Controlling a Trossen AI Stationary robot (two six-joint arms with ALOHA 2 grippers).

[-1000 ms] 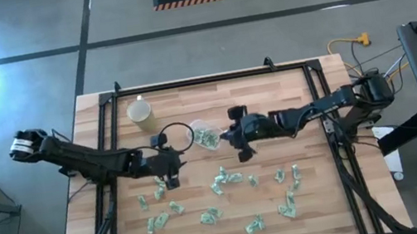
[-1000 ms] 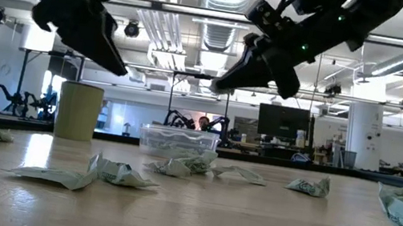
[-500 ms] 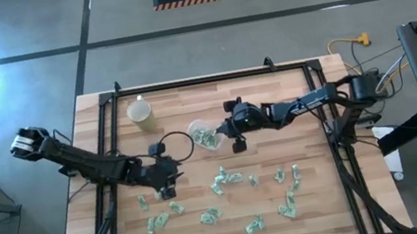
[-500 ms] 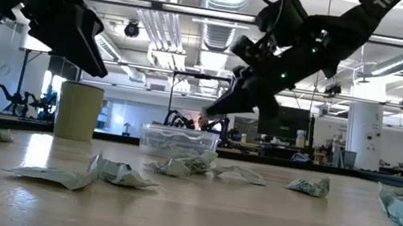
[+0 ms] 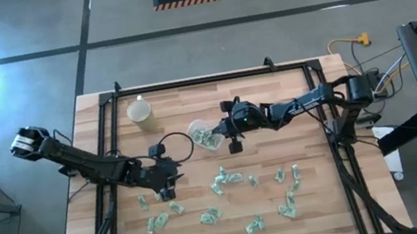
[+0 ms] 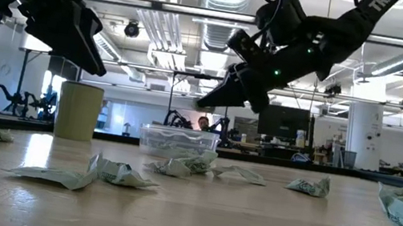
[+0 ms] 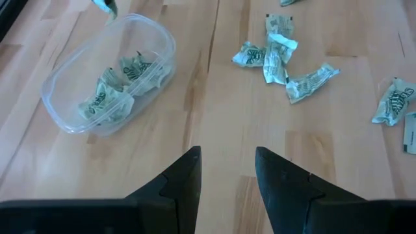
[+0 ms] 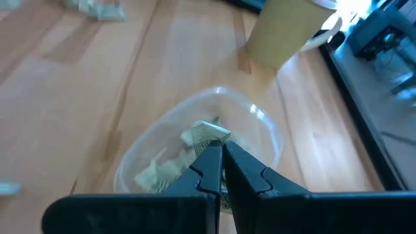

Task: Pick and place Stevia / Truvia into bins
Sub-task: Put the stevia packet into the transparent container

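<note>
1. Hovering over the clear tub (image 8: 201,153), the right pincer (image 8: 218,151) is clenched on one sachet (image 8: 207,132), pinched at the fingertips directly above the tub's opening.
2. Several sachets already lie crumpled inside the tub, which stands on the wooden tabletop (image 5: 273,98), with a pale yellow cup (image 5: 140,111) near it on the far-left side.
3. The left pincer (image 7: 226,170) hangs on the tub's left and nearer the front edge, its fingers spread apart and empty, pointing at bare wood beside the tub.
4. Many loose sachets (image 5: 227,179) are scattered in front of the tub, well apart from it.
5. Risk, as a judgement: the tub is light and see-through, so a low fingertip could nudge or tip it.
6. Another risk: the sachet is held by an edge, so on release it may flutter, catch the rim and land outside.
</note>
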